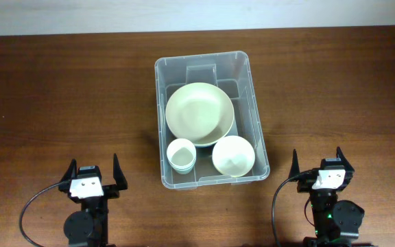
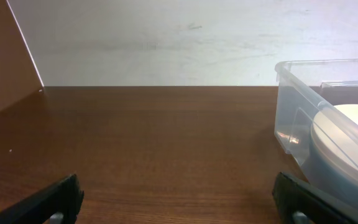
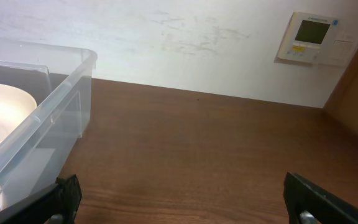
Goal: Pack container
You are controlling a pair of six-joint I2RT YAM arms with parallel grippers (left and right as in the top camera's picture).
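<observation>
Overhead: clear plastic container (image 1: 160, 130), rounded corners, thick rim, on dark wood table (image 1: 46, 103). Inside: large pale round bowl (image 1: 199, 112) at far end, small white cup (image 1: 181, 154) near-left corner, medium white bowl (image 1: 233, 156) near-right corner. Left gripper (image 1: 94, 165) near-left of container, fingers spread, holding nothing. Right gripper (image 1: 317, 156) near-right of container, likewise spread.

Left wrist: container's glossy wall at right; smooth wood runs wide to its left.

Right wrist: container at left; open wood to its right, up to scuffed white wall.

Brown wood table (image 1: 46, 89); wall thermostat (image 3: 312, 37), top rt.

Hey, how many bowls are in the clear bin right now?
3 in the bin: large bowl in the middle, small bowl near-left corner, medium bowl near-right corner. Others may be nested hidden beneath.
</observation>
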